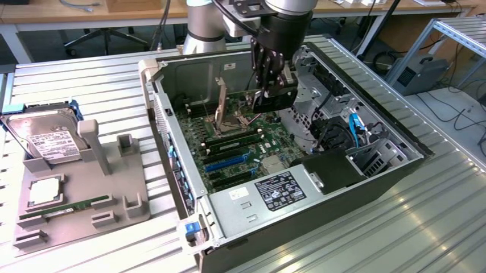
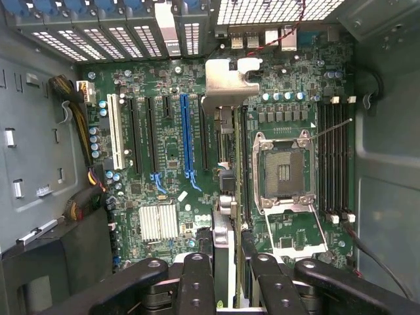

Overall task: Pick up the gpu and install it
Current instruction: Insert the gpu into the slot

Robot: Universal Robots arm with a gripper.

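The gpu (image 1: pixel 274 100) is a dark flat card hanging on edge from my gripper (image 1: pixel 271 85), above the motherboard (image 1: pixel 227 151) inside the open computer case (image 1: pixel 319 213). In the wrist view the gpu (image 2: pixel 228 82) is seen edge-on, its pale metal bracket at the far end near the case's rear slot covers. My gripper (image 2: pixel 226 266) is shut on the card, a black finger (image 2: pixel 197 279) on each side. The card runs parallel to the expansion slots, between the long blue slot (image 2: pixel 187 131) and the open CPU socket (image 2: pixel 283 172). Whether it touches a slot I cannot tell.
A grey fixture (image 1: pixel 114 187) at the exterior view's left carries a silver hard drive (image 1: pixel 47 141), a processor chip (image 1: pixel 44 190) and a green memory stick (image 1: pixel 65 209). Drive cages and cables (image 1: pixel 345 131) crowd the case's right side. The power supply (image 1: pixel 277 190) sits at its near end.
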